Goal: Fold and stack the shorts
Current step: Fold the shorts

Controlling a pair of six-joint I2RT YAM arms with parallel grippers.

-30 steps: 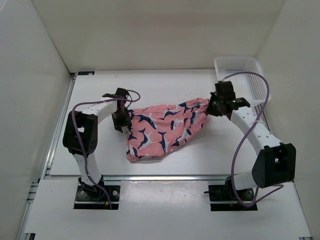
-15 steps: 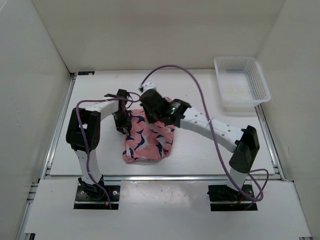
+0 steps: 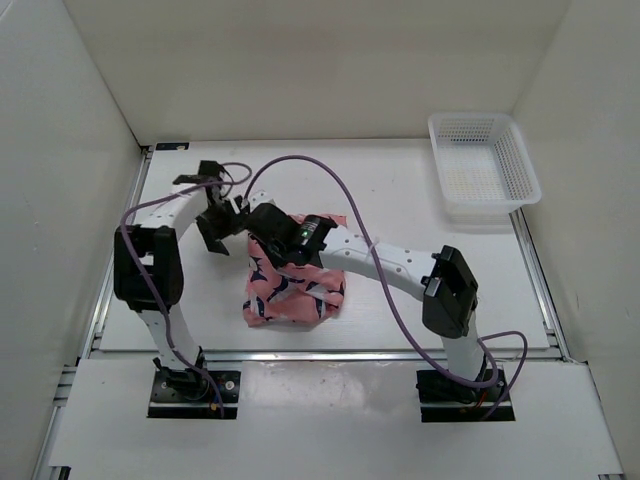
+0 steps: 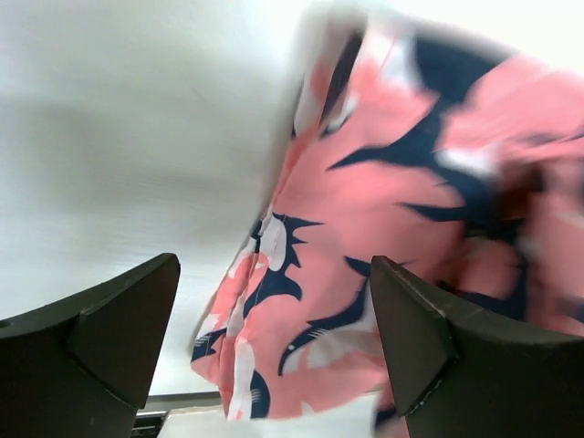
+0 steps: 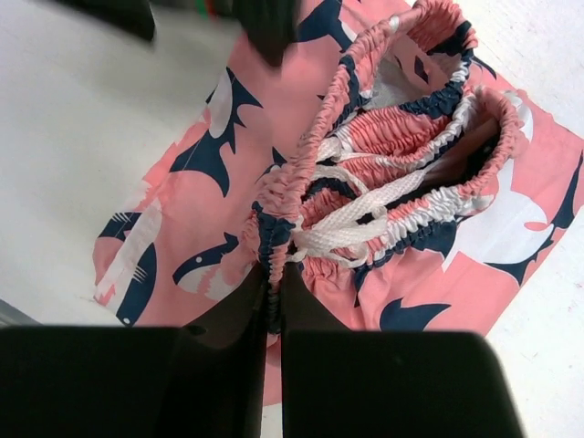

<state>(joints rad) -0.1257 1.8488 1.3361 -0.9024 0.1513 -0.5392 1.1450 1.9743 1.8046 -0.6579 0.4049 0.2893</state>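
The coral-pink shorts (image 3: 293, 295) with navy and white whale shapes lie folded over on the table, left of centre. My right gripper (image 3: 262, 232) has reached across from the right. In the right wrist view it (image 5: 275, 278) is shut on the gathered waistband of the shorts (image 5: 192, 182), beside the white drawstring (image 5: 356, 219). My left gripper (image 3: 220, 226) hovers just left of the shorts. In the left wrist view it (image 4: 274, 324) stands open and holds nothing, its fingers (image 4: 119, 333) wide apart, with the shorts (image 4: 365, 210) below and beyond them.
A white mesh basket (image 3: 483, 165) stands at the far right corner of the white table (image 3: 400, 190). The right arm (image 3: 390, 262) stretches across the middle of the table. White walls enclose three sides.
The right gripper has carried the waistband end from the right across to the left, doubling the shorts over. The left gripper has let go of the shorts, opened, and risen a little.
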